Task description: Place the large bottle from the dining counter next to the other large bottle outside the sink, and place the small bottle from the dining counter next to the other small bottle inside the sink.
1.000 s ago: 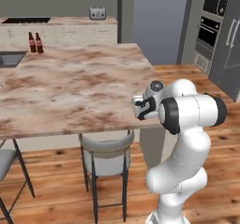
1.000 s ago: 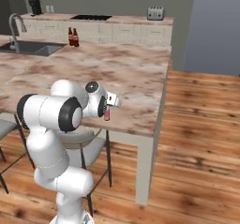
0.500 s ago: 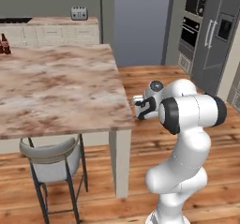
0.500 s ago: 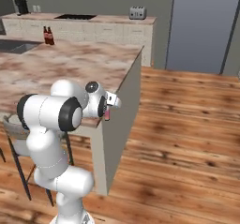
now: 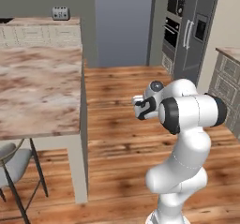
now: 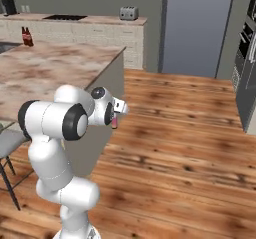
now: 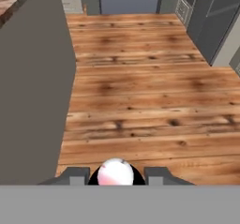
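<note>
The robot's gripper (image 6: 116, 117) hung beside the end of the dining counter (image 5: 37, 92), over open plank floor (image 6: 190, 148), its jaws clamped on a small pinkish bottle (image 6: 114, 122) whose rounded white-and-pink top (image 7: 115, 173) sat between the two fingertips in the hand view. In the right base view the bottle's long axis ran roughly up and down, its body hanging below the fingers. The counter's grey end panel (image 7: 35, 87) stood close on one side of the hand; on the other, bare floor stretched to the dark oven tower (image 5: 174, 26) and refrigerator (image 5: 199, 35). A grey-seated stool (image 5: 11, 164) was tucked under the counter's near edge. Two dark bottles (image 6: 26, 35) stood together far along the marbled top. A toaster (image 6: 129, 13) sat on the pale cabinet counter (image 6: 90, 25) along the back wall.
</note>
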You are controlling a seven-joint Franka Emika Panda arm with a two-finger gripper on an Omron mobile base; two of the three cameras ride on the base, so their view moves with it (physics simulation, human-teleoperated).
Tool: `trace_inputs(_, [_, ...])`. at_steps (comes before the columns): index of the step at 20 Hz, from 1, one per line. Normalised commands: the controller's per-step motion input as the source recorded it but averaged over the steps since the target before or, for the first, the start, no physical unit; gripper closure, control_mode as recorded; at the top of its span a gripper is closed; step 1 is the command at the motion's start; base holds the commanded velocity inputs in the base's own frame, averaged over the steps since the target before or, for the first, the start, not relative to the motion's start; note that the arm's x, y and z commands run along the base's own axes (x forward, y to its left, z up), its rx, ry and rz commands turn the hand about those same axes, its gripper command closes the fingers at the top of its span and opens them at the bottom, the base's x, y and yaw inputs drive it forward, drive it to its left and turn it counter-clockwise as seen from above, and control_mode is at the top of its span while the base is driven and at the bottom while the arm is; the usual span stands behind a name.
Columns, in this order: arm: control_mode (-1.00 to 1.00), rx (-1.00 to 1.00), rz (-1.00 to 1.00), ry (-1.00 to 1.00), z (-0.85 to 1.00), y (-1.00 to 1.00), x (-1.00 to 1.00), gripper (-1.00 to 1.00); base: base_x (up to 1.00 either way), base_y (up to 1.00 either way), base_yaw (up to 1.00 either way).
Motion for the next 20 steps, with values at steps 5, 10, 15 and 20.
trace_inputs(5, [1.0,0.0,0.0,0.0,0.0,0.0,0.0,1.0,0.53,-0.64,-0.01])
trace_inputs(10, [1.0,0.0,0.0,0.0,0.0,0.0,0.0,1.0,0.7,-0.41,-0.04])
trace_inputs(15, [1.0,0.0,0.0,0.0,0.0,0.0,0.0,1.0,0.64,-0.31,-0.04])
trace_inputs(20, [1.0,0.0,0.0,0.0,0.0,0.0,0.0,1.0,0.74,-0.31,-0.03])
